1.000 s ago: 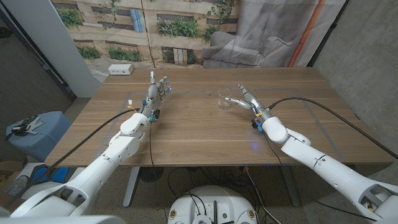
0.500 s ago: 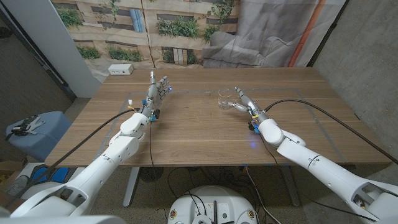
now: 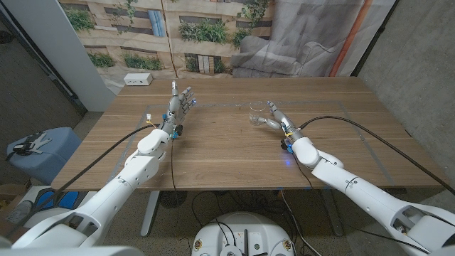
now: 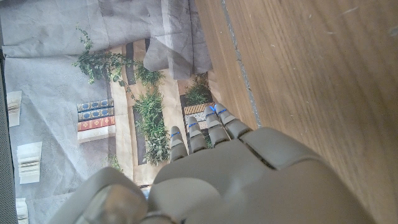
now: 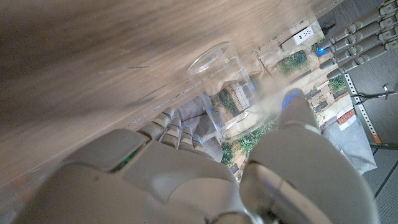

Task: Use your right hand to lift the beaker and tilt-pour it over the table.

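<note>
The clear beaker (image 3: 257,113) stood upright on the desk (image 3: 234,146), toward its far edge and right of the middle. The right hand (image 3: 272,118) reached it from the right, fingers (image 5: 176,130) open beside it, not gripping. The left hand (image 3: 181,103) stood apart, fingers straight and together, holding nothing.

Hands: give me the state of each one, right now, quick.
Left hand: open, fingers straight, holding nothing.
Right hand: at the beaker, fingers open beside it, not gripping.
</note>
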`<state>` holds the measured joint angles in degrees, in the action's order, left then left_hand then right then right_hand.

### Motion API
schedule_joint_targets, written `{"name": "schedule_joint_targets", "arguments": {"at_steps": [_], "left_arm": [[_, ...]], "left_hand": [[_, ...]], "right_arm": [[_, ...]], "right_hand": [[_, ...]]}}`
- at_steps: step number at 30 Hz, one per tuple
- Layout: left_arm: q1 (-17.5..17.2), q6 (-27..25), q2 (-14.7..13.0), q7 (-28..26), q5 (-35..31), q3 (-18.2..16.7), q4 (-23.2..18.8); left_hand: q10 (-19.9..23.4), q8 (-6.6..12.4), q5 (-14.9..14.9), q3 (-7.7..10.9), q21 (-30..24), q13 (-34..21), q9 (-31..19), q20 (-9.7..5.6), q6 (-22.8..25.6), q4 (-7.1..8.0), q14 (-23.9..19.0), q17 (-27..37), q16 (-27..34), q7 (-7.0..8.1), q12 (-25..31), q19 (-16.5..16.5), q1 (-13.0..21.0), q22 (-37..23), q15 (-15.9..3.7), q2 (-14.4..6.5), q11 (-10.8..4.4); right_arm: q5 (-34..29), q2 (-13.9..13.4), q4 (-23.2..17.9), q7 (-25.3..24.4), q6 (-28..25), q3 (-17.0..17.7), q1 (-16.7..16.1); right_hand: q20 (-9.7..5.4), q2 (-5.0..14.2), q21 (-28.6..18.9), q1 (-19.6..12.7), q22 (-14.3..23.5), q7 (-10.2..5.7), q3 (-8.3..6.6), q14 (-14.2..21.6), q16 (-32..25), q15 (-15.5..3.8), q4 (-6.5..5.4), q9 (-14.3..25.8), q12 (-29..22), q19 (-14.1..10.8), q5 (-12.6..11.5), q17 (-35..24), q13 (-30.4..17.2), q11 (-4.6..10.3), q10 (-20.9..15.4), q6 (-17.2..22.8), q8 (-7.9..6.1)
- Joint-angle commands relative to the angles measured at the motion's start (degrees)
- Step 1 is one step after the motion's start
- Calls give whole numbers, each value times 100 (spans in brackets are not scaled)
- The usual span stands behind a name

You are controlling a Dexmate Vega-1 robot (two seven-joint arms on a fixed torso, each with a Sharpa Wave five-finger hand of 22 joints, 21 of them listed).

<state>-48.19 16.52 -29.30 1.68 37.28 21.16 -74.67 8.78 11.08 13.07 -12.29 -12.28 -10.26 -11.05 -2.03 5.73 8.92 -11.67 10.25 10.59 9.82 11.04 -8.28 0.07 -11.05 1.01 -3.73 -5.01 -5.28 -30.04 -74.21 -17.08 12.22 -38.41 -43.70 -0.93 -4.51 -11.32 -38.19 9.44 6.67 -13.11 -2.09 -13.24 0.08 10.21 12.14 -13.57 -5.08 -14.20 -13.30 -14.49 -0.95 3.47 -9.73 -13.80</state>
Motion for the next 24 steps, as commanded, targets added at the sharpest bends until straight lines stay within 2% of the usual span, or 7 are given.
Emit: {"name": "schedule_joint_targets", "arguments": {"at_steps": [1, 13, 24], "left_arm": [[-1, -1, -1, 0, 1, -1, -1], [0, 0, 1, 0, 0, 0, 2], [2, 1, 2, 1, 0, 0, 5]], "left_hand": [[47, 40, 27, -44, -41, -17, -20, -52, -12, 8, -44, 31, 27, 42, 35, -39, 1, -18, 14, -138, -14], [37, 44, 27, -44, -40, -17, -20, -50, -2, 8, -44, 31, 27, 38, 31, -37, 2, -18, 19, -138, -8], [43, 43, 27, -44, -41, -17, -20, -53, -5, 8, -46, 31, 27, 43, 33, -41, 1, -18, 9, -139, -14]], "right_arm": [[40, 237, 398, -117, 208, -101, 151], [157, 448, 795, -12, 443, -210, 336], [245, 659, 1053, -222, 559, -196, 395]], "right_hand": [[-4, -36, -17, -109, 11, 176, -53, 98, -53, -56, -14, 23, -56, -78, -30, 4, -32, 80, -103, -801, -68], [2, -66, 21, -172, 12, 141, -63, 104, -41, -45, -30, 32, -51, -30, -30, 20, -54, 44, -109, -696, -120], [-51, -78, -1, -272, 12, 42, -86, 350, -115, -145, -69, 55, -151, -190, -26, 39, -107, 168, -402, -443, -244]]}}
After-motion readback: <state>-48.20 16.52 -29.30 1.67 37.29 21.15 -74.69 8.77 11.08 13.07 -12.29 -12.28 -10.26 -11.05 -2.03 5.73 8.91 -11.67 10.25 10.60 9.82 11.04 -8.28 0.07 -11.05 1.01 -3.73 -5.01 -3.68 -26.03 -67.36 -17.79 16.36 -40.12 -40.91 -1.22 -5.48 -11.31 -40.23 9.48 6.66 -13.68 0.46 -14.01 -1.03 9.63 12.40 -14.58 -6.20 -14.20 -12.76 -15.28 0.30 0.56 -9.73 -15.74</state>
